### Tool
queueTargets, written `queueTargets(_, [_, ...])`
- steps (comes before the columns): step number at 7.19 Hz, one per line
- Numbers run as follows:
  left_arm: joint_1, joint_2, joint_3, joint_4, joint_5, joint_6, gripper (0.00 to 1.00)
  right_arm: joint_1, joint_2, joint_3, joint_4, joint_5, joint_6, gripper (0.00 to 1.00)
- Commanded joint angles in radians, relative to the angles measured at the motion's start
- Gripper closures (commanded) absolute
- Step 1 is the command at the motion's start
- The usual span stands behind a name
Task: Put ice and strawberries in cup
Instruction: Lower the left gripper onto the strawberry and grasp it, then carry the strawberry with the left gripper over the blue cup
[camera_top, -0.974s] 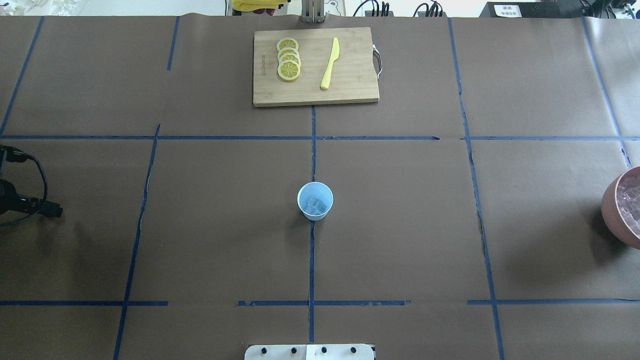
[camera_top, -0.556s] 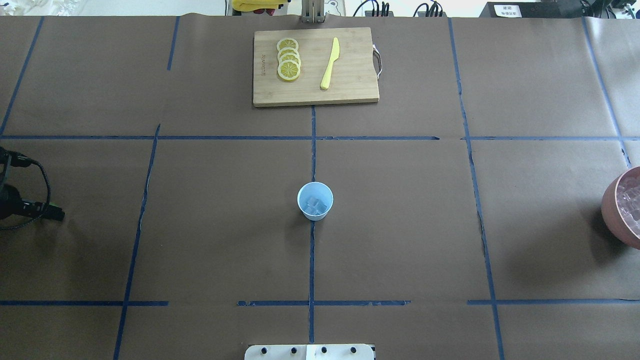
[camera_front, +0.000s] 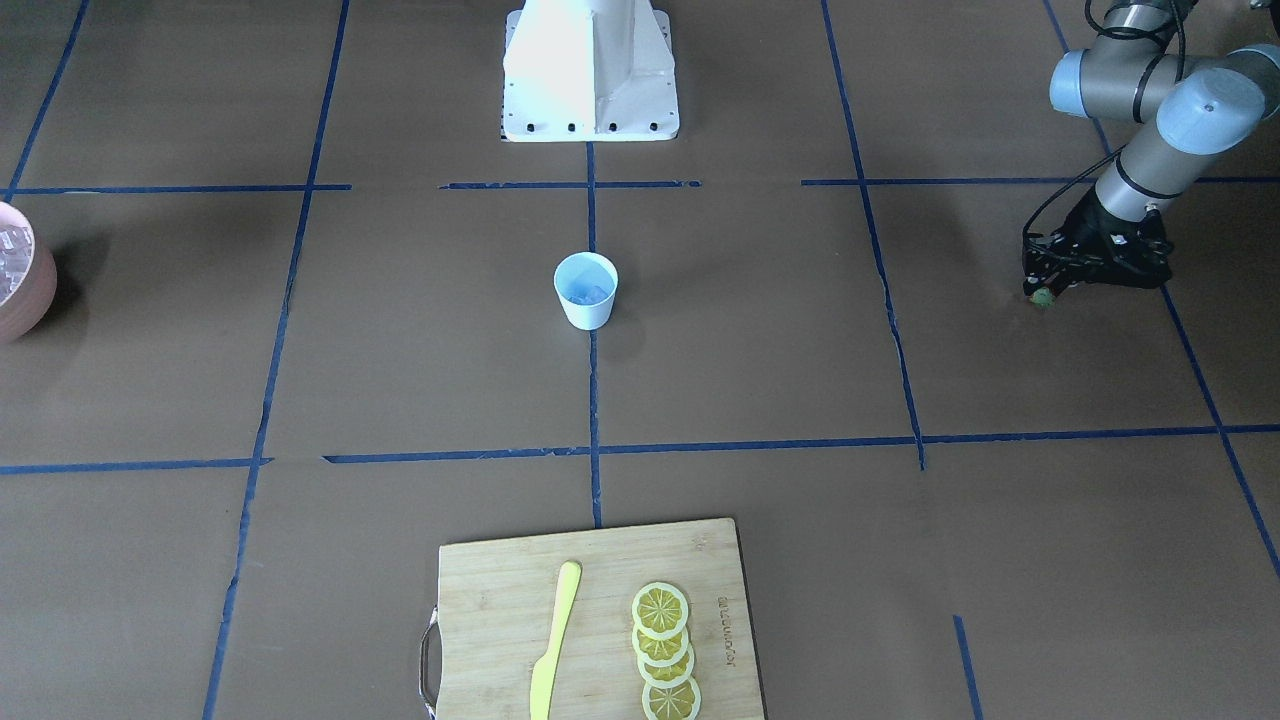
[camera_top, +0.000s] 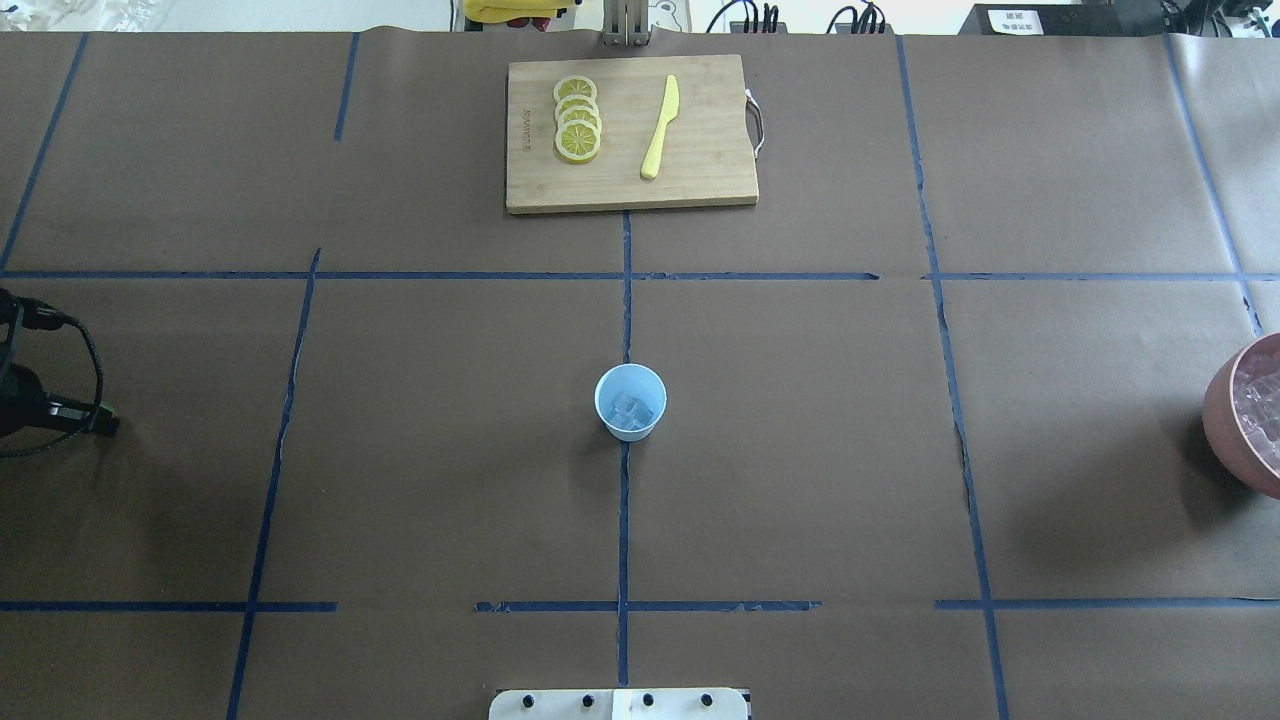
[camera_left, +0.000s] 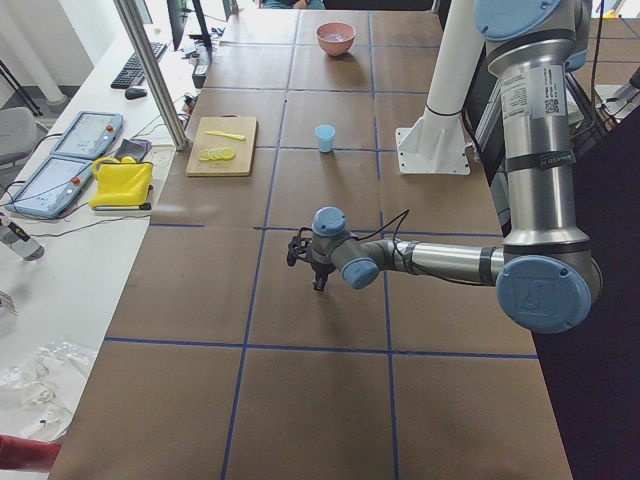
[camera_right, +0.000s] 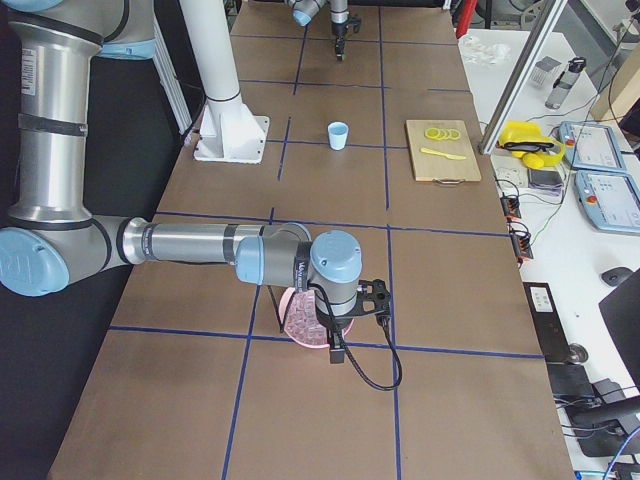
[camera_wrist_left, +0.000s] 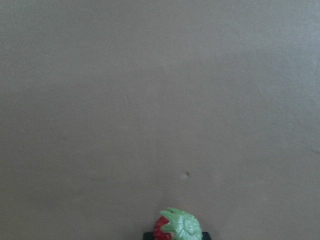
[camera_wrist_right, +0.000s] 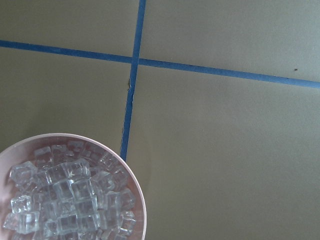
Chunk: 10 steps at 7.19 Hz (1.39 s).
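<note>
The left gripper (camera_front: 1045, 288) pinches the strawberry (camera_wrist_left: 177, 227), well left of the cup (camera_front: 588, 312), which stands mid-table with ice (camera_top: 632, 411) inside. The strawberry is best carried high, centred over the rim, then released low. Whether the right gripper (camera_right: 334, 350) is spread cannot be told.

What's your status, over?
Left hand shut on strawberry, far from cup. Ice in cup. Right hand over bowl, grip unclear. Nothing between.
</note>
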Motion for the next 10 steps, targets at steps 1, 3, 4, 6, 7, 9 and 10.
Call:
queueTargets(1, [-0.007,-0.004,-0.078,0.052,-0.008,0.001,1.00,0.000,0.000,0.001,0.000,0.000,-0.001,0.01])
queueTargets(3, [-0.007,-0.042,-0.281,0.346,-0.006,0.000,1.00,0.000,-0.002,0.001,0.000,0.000,0.001,0.01])
queueTargets(4, [-0.007,-0.103,-0.371,0.505,-0.005,-0.005,1.00,0.000,-0.002,0.001,0.000,0.000,0.001,0.00])
queueTargets(6, [-0.004,-0.285,-0.422,0.720,0.003,-0.038,1.00,0.000,-0.003,0.001,0.000,0.000,0.002,0.00])
queueTargets(7, [0.001,-0.391,-0.416,0.796,0.003,-0.125,1.00,0.000,-0.003,0.002,0.000,0.000,0.004,0.01])
queueTargets(9, [0.153,-0.627,-0.398,0.968,0.027,-0.356,1.00,0.000,-0.003,0.002,0.000,0.000,0.008,0.00])
queueTargets(10, [0.229,-0.743,-0.332,0.968,0.100,-0.493,1.00,0.000,-0.003,0.002,0.000,0.000,0.007,0.00])
